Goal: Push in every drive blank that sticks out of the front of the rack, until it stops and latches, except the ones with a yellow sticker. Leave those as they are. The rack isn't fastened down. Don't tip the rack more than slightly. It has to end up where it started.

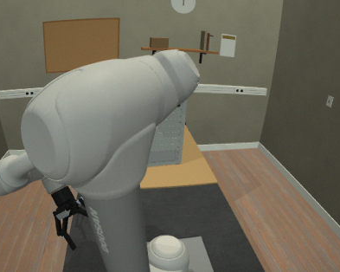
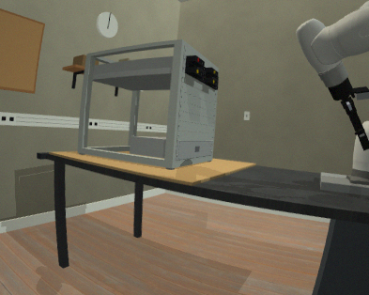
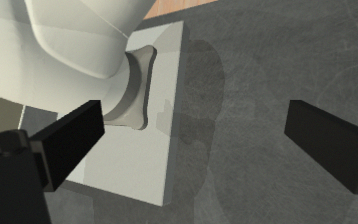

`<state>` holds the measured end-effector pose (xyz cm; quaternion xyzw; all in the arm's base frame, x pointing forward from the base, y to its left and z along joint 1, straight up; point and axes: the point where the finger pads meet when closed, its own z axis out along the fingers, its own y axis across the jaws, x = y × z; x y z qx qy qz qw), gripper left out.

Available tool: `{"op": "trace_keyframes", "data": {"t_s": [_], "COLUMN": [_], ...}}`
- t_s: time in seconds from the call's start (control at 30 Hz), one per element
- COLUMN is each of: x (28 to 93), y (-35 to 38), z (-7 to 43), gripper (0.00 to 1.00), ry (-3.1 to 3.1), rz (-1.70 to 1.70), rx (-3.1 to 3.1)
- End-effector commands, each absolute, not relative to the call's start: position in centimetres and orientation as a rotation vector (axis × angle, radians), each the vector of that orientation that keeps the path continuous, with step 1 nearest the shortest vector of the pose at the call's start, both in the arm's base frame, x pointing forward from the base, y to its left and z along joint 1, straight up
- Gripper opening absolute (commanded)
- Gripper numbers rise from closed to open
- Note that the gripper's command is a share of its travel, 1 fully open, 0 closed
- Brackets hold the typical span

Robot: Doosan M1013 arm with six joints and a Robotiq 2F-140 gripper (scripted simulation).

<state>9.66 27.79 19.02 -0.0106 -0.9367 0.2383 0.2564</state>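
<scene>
Top view: the arm's bulky white shoulder fills the middle and hides most of the rack point(image 1: 172, 134), of which only a pale perforated panel shows, standing on a tan board point(image 1: 196, 169) at the far end of the dark mat point(image 1: 196, 216). The gripper point(image 1: 67, 225) hangs low at the near left, beside the arm's column, fingers spread wide, nothing between them. The rack lies far and to the right of it.

Exterior view: the rack point(image 2: 176, 108) stands upright on the tan board atop the table point(image 2: 269, 188), left of centre. Its front faces right, toward the arm. Black drive blanks point(image 2: 201, 70) sit in the top rows; yellow marks show on some, but which blanks stick out is too small to tell. The gripper point(image 2: 356, 122) hangs at the far right, pointing down, well apart from the rack, with open table top between them. A push would probably run leftward, straight into the front.

Wrist view: the camera looks down at the arm's grey base plate point(image 3: 145, 170) and the dark mat. Two black fingers frame the scene, fully apart, holding nothing. The rack is out of view.
</scene>
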Motion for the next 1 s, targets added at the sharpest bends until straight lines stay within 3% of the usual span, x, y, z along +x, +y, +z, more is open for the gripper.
{"op": "trace_keyframes", "data": {"t_s": [0.0, 0.97], "x": [9.67, 10.24], "y": [27.82, 27.91], "z": [19.06, 18.66], "gripper": [1.00, 1.00], "ry": [-2.542, -2.558], "rz": [0.646, 0.619], "rx": [-0.029, -0.015]}}
